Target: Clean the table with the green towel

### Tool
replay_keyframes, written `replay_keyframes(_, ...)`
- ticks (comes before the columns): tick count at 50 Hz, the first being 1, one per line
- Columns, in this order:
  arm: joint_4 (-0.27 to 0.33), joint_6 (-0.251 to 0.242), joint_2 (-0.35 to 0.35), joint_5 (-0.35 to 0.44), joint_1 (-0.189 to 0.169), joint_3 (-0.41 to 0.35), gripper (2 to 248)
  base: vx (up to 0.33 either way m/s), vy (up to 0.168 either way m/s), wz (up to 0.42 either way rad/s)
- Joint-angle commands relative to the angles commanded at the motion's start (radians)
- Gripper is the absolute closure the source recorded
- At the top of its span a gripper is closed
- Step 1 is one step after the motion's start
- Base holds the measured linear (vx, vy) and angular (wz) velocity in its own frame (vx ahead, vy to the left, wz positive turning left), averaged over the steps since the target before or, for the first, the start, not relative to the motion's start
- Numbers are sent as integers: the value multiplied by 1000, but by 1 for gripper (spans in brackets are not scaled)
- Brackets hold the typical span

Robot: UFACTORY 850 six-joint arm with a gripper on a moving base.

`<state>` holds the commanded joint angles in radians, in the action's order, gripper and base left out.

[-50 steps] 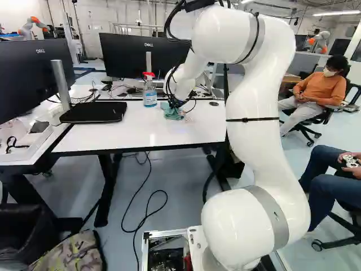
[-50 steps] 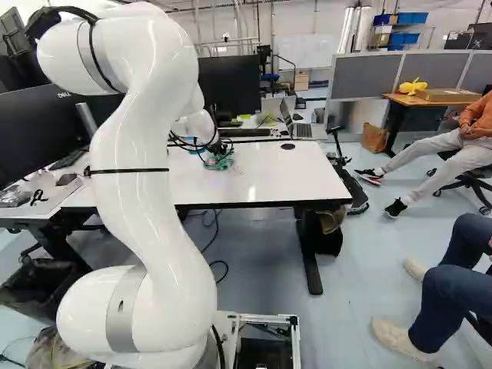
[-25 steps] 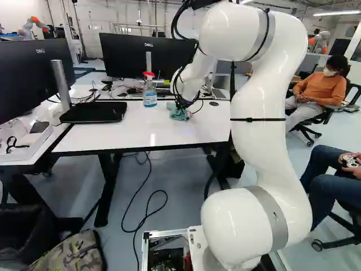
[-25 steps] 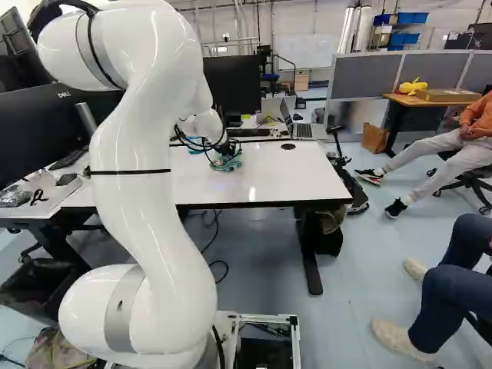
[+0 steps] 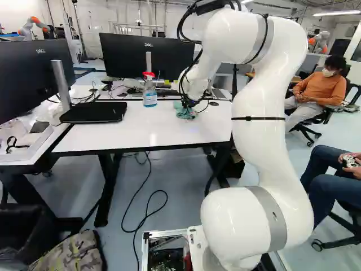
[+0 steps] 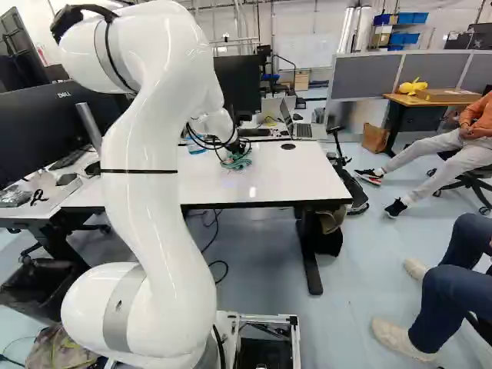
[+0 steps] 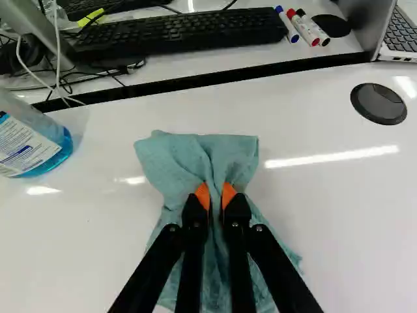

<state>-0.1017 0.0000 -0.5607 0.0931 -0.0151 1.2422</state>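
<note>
grey lab floor, glossy white table, green towel in the gripper's pinch

A wide black monitor at the left base view's left is reading "DELL"; so is the black rectangular monitor behind the clear plastic bottle of blue liquid, whose white label is bearing illegible print.

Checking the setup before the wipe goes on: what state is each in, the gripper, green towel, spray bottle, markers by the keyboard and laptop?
Gripper: jaws closed on the towel.
Green towel: gripped, bunched at the jaws, loosely spread around them.
Spray bottle: upright, blue liquid inside.
Markers: capped, lying down.
Laptop: open.
</note>
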Motion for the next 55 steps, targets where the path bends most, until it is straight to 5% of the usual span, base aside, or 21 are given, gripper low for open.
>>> replay_keyframes(21, 0, 0, -38, 0, -20, 53, 209, 0, 0, 0)
replay_keyframes(55, 0, 0, 36, -83, -18, 32, 209, 0, 0, 0)
